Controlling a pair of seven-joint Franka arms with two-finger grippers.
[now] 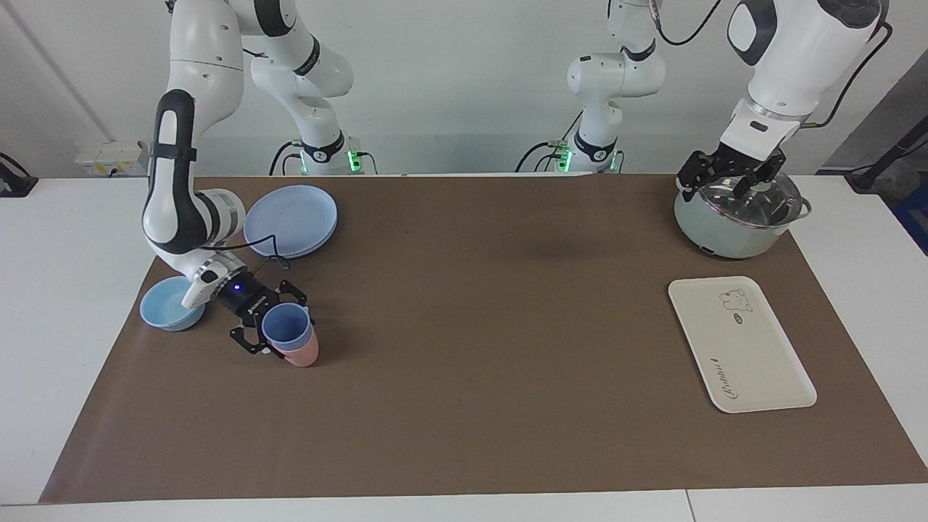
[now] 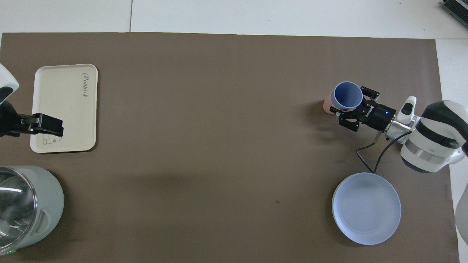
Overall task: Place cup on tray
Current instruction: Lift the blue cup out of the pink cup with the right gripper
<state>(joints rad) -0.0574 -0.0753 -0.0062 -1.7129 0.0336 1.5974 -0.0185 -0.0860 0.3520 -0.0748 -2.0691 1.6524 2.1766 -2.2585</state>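
Observation:
The periwinkle-blue cup (image 1: 286, 326) sits nested in a salmon-pink cup (image 1: 303, 354) toward the right arm's end of the table, tilted and partly pulled out of it. It also shows in the overhead view (image 2: 347, 95). My right gripper (image 1: 279, 322) comes in low from the side and is shut on the blue cup, one finger on each side; it also shows in the overhead view (image 2: 354, 106). The cream-white tray (image 1: 739, 348) lies bare toward the left arm's end (image 2: 62, 106). My left gripper (image 1: 712, 187) waits raised near the tray, open and empty.
A light-blue bowl (image 1: 165, 304) stands beside the right gripper's wrist. Stacked blue plates (image 1: 290, 220) lie nearer to the robots than the cups. A grey-green pot with a glass lid (image 1: 732, 217) stands nearer to the robots than the tray. A brown mat (image 1: 471, 362) covers the table.

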